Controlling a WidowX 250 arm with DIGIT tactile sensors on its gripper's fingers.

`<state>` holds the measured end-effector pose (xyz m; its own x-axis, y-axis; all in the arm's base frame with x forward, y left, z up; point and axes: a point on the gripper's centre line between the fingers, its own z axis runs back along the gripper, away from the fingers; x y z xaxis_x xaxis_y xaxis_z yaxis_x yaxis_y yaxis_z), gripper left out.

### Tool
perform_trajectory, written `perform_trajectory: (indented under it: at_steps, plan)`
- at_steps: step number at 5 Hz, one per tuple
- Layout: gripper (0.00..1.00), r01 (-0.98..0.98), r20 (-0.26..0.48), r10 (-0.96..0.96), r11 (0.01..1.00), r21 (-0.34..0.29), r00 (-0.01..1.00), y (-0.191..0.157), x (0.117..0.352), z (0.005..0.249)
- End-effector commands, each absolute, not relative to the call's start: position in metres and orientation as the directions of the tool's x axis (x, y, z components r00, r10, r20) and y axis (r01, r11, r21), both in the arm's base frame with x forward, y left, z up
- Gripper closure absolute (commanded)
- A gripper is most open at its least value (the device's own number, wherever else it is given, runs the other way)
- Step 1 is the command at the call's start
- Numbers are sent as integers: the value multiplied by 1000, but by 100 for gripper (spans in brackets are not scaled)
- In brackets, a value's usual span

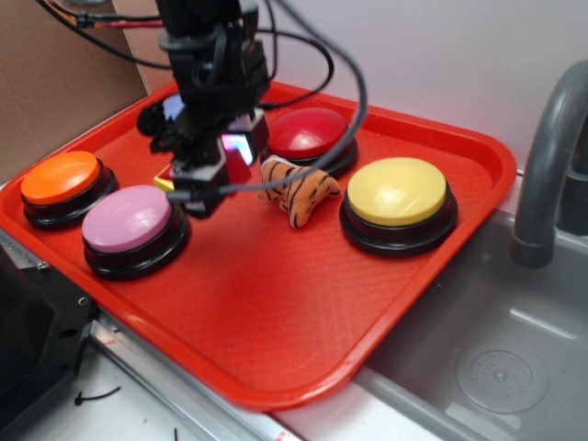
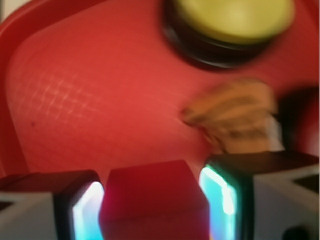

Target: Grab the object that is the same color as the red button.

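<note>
The object, a small red wedge block point(image 2: 150, 195), sits between my gripper's two glowing pads point(image 2: 220, 200) and touches both. My gripper point(image 2: 152, 205) is shut on it. From the exterior view the gripper point(image 1: 225, 170) hangs low over the back left of the red tray point(image 1: 276, 312), and only a dark red bit of the block point(image 1: 241, 171) shows between the fingers. The red button point(image 1: 308, 131), a glossy dome on a black base, stands just behind and to the right of the gripper.
A striped plush tiger point(image 1: 296, 188) lies right of the gripper. A yellow button point(image 1: 397, 191) stands farther right; pink point(image 1: 127, 219) and orange point(image 1: 61, 177) buttons stand left. A flat yellow block point(image 1: 165, 182) pokes out beside the gripper. A sink point(image 1: 496, 358) and faucet point(image 1: 551, 156) lie right of the tray.
</note>
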<state>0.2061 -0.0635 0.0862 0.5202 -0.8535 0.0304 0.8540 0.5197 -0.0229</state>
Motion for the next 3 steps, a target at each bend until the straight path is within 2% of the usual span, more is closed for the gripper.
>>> perform_trajectory:
  at_steps: [1,2,3]
  plan:
    - [100,601,49,-600,799,-6,799,-82,222,165]
    - [100,384,9,-384,923,-23,923,-77,227,190]
    - [100,151,97,-141,982,-113,985,-64,223,206]
